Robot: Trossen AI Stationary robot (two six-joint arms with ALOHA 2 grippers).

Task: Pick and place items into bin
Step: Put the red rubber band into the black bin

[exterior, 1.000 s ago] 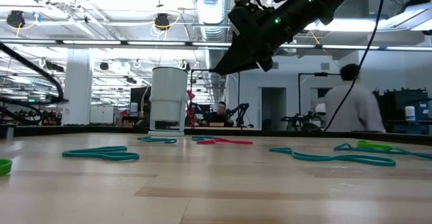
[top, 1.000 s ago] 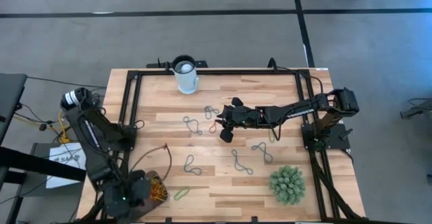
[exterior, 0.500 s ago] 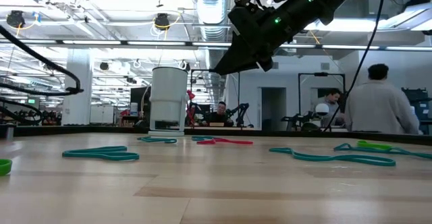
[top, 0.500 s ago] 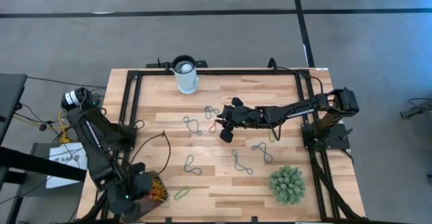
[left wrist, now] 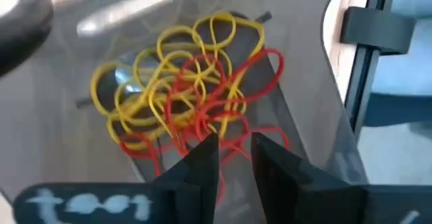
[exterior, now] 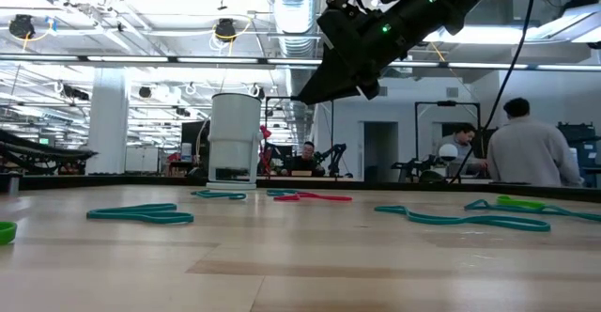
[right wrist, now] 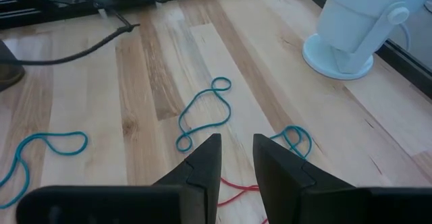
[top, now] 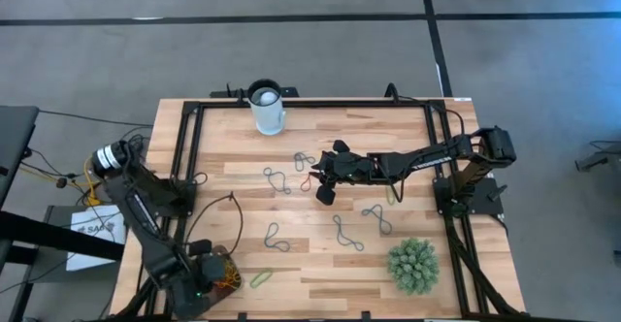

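Note:
The bin (top: 225,267) sits at the table's near left corner and holds a tangle of yellow and red bands (left wrist: 189,89). My left gripper (left wrist: 235,158) (top: 202,283) points steeply down into it, open, with nothing between its fingers. Several teal bands (top: 277,179) (top: 346,233) (top: 275,237), a red one (right wrist: 233,187) and two green ones (top: 262,278) lie flat on the wood. My right gripper (right wrist: 236,153) (top: 318,178) hovers open above the middle of the table, over the red and teal bands.
A white cup (top: 268,109) stands at the far edge and a spiky green plant ball (top: 413,266) at the near right. A black cable (top: 233,220) arches over the table beside the bin. A black frame (top: 310,103) rims the table. People stand in the room behind.
My left gripper has sunk toward the bin and tipped more steeply downward.

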